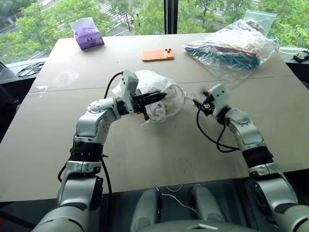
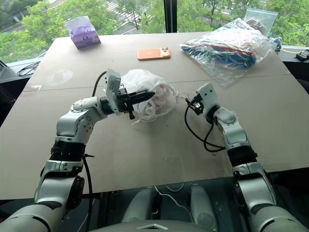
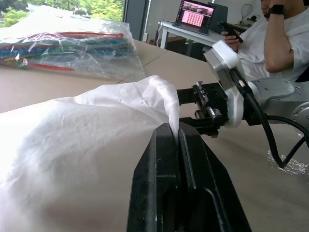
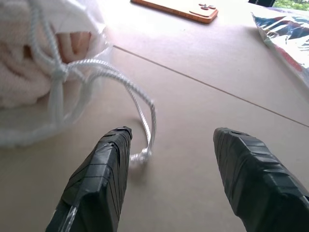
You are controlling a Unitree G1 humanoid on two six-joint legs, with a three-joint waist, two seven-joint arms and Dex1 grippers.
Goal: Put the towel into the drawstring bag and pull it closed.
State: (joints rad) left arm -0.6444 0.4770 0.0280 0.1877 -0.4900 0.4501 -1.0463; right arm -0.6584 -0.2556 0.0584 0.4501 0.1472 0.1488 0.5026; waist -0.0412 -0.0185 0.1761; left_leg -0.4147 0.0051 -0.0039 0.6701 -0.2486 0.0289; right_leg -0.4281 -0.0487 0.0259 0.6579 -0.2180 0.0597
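Observation:
The drawstring bag (image 1: 153, 89) lies bunched in the middle of the table, its mouth turned toward my right arm. Through its thin fabric the towel (image 4: 21, 79) shows inside. My left gripper (image 1: 161, 96) is level and shut on a fold of the bag's fabric (image 3: 166, 104). The white cord (image 4: 142, 108) trails loose from the knotted mouth onto the table. My right gripper (image 4: 169, 137) stands open a little way to the bag's right, with the cord's end lying just beside one of its fingers (image 4: 104, 164) and nothing held between them.
An orange phone (image 1: 158, 54) lies behind the bag. A purple tissue pack (image 1: 87, 34) stands at the far left. A big clear plastic bag of colourful items (image 1: 231, 48) sits at the far right. A seated person (image 3: 275, 43) is beyond the table's right side.

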